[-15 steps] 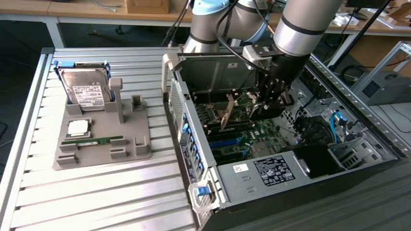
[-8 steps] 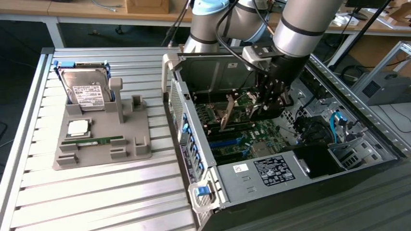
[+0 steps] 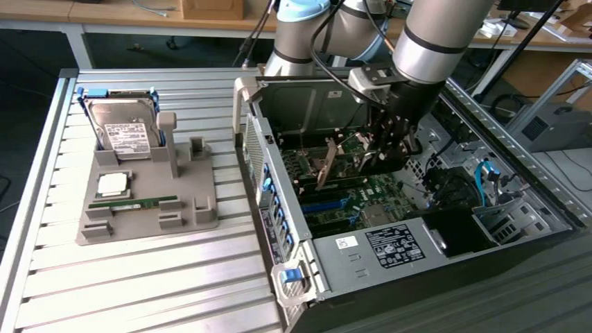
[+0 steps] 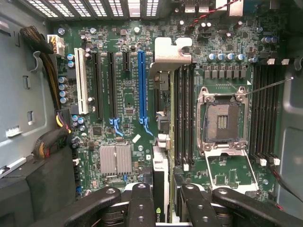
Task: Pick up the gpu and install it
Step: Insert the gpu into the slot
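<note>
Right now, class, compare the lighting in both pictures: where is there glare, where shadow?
Exterior view: a pale sheen lies on the slatted table, while the inside of the computer case sits in shade. Wrist view: the motherboard is evenly lit, the silver bracket of the gpu shines brightest, and the hand gripping it shows dark.

Hard drive [image 3: 127, 132] standing upright in grey holder [image 3: 148, 225] on tabletop [image 3: 138, 291]; memory stick [image 3: 138, 205] lying flat near chip [image 3: 113, 184].
</note>
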Robot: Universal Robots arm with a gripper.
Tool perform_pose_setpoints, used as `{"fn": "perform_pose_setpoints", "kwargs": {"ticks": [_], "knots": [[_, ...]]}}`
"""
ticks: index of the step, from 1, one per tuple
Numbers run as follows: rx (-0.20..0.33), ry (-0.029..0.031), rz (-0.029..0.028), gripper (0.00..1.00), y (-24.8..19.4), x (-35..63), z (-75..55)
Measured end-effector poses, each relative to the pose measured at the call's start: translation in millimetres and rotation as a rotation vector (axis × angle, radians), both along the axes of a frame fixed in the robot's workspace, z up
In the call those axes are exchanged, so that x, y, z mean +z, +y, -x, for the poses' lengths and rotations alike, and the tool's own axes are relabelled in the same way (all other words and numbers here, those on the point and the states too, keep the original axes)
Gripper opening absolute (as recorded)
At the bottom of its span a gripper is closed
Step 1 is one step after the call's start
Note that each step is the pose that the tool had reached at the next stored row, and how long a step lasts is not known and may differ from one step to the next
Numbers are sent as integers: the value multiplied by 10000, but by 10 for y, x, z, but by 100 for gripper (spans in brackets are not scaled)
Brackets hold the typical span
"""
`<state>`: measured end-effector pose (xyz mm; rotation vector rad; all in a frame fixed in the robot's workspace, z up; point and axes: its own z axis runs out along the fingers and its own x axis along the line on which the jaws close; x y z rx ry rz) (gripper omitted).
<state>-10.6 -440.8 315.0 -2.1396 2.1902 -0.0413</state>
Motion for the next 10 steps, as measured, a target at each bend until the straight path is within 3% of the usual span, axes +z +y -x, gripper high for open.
{"fn": "perform_pose_setpoints", "kwargs": {"ticks": [10], "knots": [[0,0,0,27,-5,-29,10]]}}
